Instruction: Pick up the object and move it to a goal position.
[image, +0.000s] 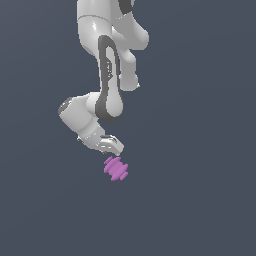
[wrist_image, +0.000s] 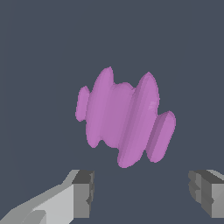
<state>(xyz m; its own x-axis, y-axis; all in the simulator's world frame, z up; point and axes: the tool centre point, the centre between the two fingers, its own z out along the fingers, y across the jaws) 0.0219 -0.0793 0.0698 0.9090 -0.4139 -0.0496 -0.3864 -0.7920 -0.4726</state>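
Note:
The object (image: 116, 168) is a small purple-pink spindle with several rounded disc-like ridges, lying on the dark grey floor. It fills the middle of the wrist view (wrist_image: 124, 117). My gripper (image: 116, 148) hangs just above and slightly to the exterior view's left of it, not touching. In the wrist view my gripper (wrist_image: 142, 194) is open, with its two fingertips (wrist_image: 83, 192) wide apart and the object beyond them. Nothing is held.
The white arm (image: 107, 85) reaches down from the top of the exterior view. The floor (image: 200, 200) is a plain dark grey surface.

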